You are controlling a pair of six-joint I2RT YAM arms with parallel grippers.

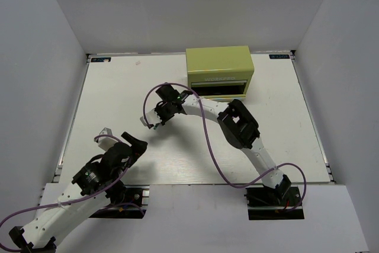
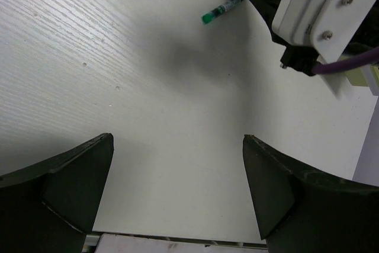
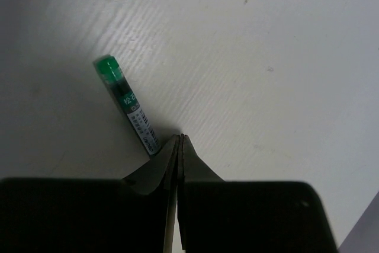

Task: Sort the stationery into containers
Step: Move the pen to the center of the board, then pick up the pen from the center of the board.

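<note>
Green-capped stick [image 3: 131, 108] lies flat on the white bench [image 3: 266, 39], left of and nearer than the olive drawer chest [image 1: 219, 63]. Its plain end touches the left side of the right tool [image 3: 179, 140], whose fingers are pressed together. The left tool [image 2: 177, 139] is spread wide, well apart.

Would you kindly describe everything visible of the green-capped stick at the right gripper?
The green-capped stick is a short, slim tube, plastic by its look, with a bright green cap and a pale label of fine dark print. It slants out from the right gripper, whose shut fingertips touch its other end but do not pinch it. The white table lies below; the stick rests on it.
</note>
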